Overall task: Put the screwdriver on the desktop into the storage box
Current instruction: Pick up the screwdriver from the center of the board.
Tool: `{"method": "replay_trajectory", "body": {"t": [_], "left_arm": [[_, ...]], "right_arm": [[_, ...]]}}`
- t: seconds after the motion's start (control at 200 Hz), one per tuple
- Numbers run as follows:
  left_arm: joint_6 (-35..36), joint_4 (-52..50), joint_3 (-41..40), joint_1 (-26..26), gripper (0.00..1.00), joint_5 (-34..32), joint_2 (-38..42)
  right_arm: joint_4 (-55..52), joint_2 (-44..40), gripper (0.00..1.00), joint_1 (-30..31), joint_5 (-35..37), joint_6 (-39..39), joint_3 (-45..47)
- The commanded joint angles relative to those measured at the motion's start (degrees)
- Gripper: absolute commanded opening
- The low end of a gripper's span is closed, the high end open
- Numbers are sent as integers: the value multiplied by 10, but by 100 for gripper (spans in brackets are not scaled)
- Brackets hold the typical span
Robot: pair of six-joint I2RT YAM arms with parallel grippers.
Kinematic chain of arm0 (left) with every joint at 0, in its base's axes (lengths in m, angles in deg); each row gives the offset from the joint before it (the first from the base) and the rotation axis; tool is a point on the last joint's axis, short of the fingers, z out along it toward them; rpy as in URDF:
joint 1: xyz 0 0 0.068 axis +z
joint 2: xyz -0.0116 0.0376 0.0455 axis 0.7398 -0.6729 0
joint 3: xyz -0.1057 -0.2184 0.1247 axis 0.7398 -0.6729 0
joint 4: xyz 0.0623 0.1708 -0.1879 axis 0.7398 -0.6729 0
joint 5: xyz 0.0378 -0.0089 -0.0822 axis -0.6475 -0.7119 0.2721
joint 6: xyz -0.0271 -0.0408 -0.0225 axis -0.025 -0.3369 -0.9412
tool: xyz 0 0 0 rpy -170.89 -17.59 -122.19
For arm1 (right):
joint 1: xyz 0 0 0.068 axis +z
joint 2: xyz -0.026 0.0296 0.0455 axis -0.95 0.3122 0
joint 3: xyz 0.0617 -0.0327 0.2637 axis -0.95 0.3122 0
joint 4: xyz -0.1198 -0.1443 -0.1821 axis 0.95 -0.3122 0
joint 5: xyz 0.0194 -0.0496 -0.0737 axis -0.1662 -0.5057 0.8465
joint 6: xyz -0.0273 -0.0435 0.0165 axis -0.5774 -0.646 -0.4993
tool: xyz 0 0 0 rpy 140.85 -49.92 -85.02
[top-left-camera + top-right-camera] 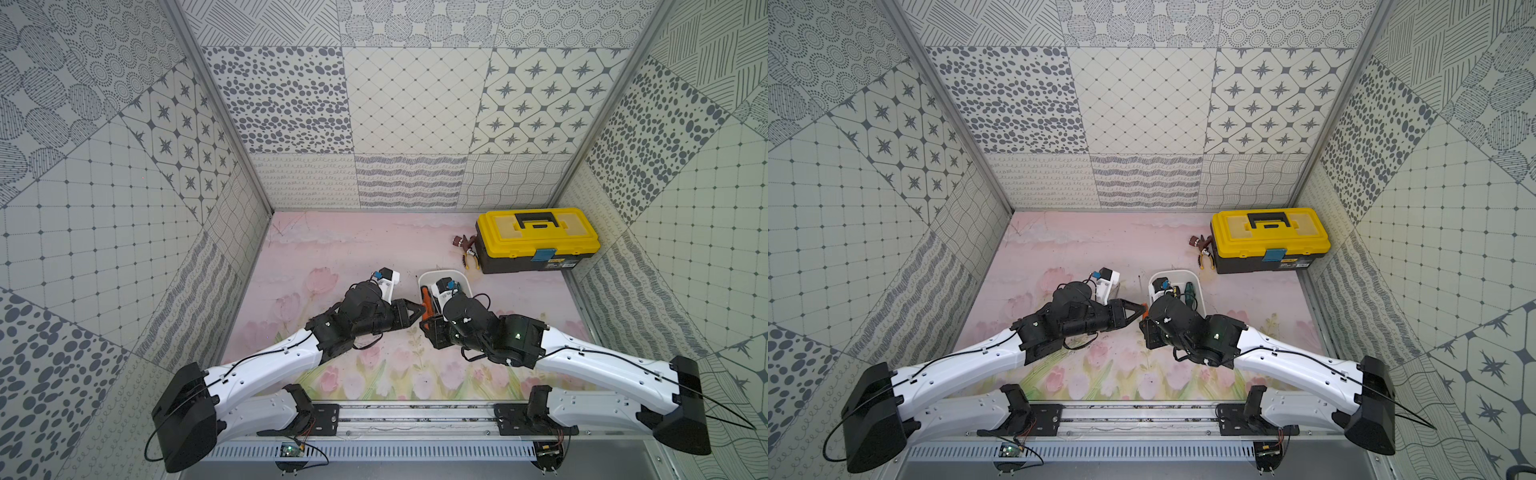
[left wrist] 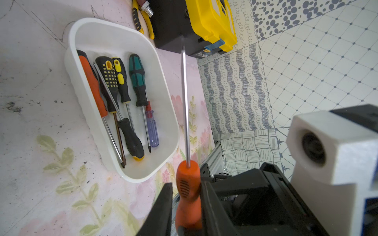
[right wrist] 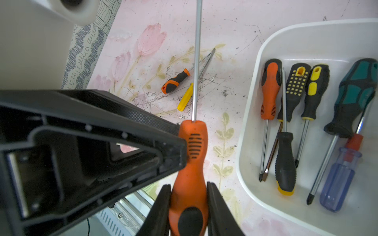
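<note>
1. Low and left of centre in both top views, the left arm (image 1: 266, 357) (image 1: 963, 365) reaches inward over the pink flowered desk (image 1: 332, 249). The left jaws straddle the upper part of an orange handle from the side. One finger (image 3: 174, 151) touches it, but a thin gap shows at the other, so I cannot tell whether they clamp it.
2. At lower centre, the orange screwdriver (image 1: 424, 306) (image 1: 1144, 309) (image 2: 188, 183) (image 3: 192, 163) hangs above the desk between the two arms. It is just left of the white box's near corner and not in the box.
3. On bare desk beyond it, the right wrist view shows a small orange-and-black screwdriver (image 3: 176, 80) and a yellow-handled one (image 3: 185, 97). They lie just beside each other, apart from the box.
4. Right of centre, the right arm (image 1: 582, 361) comes in from the lower right. The right jaws are closed on the lower end of the orange handle, pressing both sides, and the metal shaft (image 3: 196, 61) sticks straight out ahead of them.
5. Just behind the right wrist sits the white box (image 1: 1179, 275) (image 2: 122, 26). Six screwdrivers lie side by side in it, among them a green-handled one (image 2: 137, 75) and a clear blue one (image 2: 152, 130).
6. At the upper right of the desk, yellow-handled pliers (image 1: 471, 259) lie beside a yellow-lidded black toolbox (image 1: 536, 237).
</note>
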Motion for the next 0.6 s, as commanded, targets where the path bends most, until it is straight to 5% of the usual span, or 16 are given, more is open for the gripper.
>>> {"method": "replay_trajectory", "body": {"t": [0.0, 0.215, 0.395, 0.57, 0.595], "left_arm": [[7, 2, 4, -4, 32, 21, -11], [9, 1, 5, -4, 29, 22, -16], [8, -8, 7, -3, 6, 10, -17], [5, -18, 7, -1, 0, 2, -15], [3, -19, 6, 0, 0, 1, -14]], "right_arm": [[35, -12, 0, 1, -6, -10, -5], [48, -20, 0, 0, -17, -14, 2], [51, -24, 0, 0, -21, -14, 5], [68, -47, 0, -17, -44, 2, 28], [74, -55, 10, -26, -57, 6, 36]]}}
